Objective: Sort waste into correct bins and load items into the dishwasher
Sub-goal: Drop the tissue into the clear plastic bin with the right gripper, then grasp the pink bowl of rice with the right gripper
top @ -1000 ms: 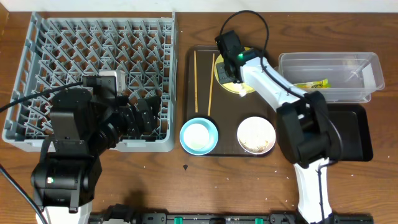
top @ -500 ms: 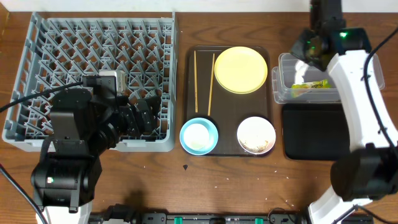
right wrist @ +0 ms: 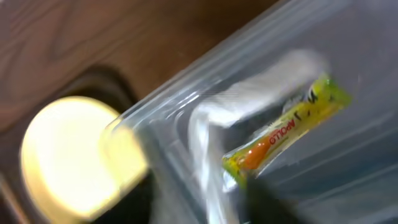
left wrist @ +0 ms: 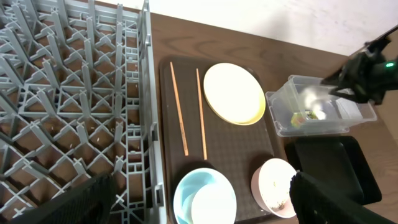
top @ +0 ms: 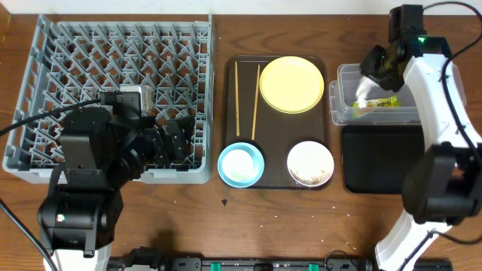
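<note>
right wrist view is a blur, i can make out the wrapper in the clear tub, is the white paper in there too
Observer: Yes. From overhead, the crumpled white paper is at the left end of the clear tub, next to the orange-and-green wrapper.
Operator: any food waste to sort
Observer: Yes. The white bowl on the brown tray holds rice-like grains.
Operator: what's the left arm doing
Observer: The left gripper is open and empty, at the near right part of the dish rack.
</note>
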Action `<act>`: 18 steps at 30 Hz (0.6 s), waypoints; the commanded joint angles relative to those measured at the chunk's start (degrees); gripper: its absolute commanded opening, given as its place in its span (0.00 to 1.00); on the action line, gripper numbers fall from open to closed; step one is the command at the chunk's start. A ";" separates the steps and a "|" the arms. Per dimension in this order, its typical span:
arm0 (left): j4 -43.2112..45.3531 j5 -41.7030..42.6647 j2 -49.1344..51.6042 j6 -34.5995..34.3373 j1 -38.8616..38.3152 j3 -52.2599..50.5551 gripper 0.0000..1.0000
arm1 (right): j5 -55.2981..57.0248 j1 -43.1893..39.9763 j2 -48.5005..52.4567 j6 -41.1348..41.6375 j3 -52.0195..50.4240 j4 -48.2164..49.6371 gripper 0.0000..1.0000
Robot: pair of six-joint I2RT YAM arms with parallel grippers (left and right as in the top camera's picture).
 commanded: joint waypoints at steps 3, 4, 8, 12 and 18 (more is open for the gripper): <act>0.00 0.57 -0.04 0.33 -0.17 1.53 0.91 | -4.31 1.73 -12.04 -11.87 0.92 -2.73 0.86; 0.00 0.59 -0.04 0.33 -0.17 1.53 0.91 | -4.70 2.25 -13.42 -12.66 0.92 -3.45 0.86; 0.00 0.59 -0.04 0.33 -0.17 1.53 0.91 | -6.25 5.73 -18.21 -13.46 0.92 -7.30 0.82; 0.00 0.59 -0.04 0.33 -0.17 1.53 0.91 | -6.10 10.21 -19.71 -13.77 0.92 -10.40 0.77; 0.00 0.57 -0.04 0.33 -0.17 1.53 0.91 | -0.02 13.31 -18.43 -12.94 0.57 -11.56 0.70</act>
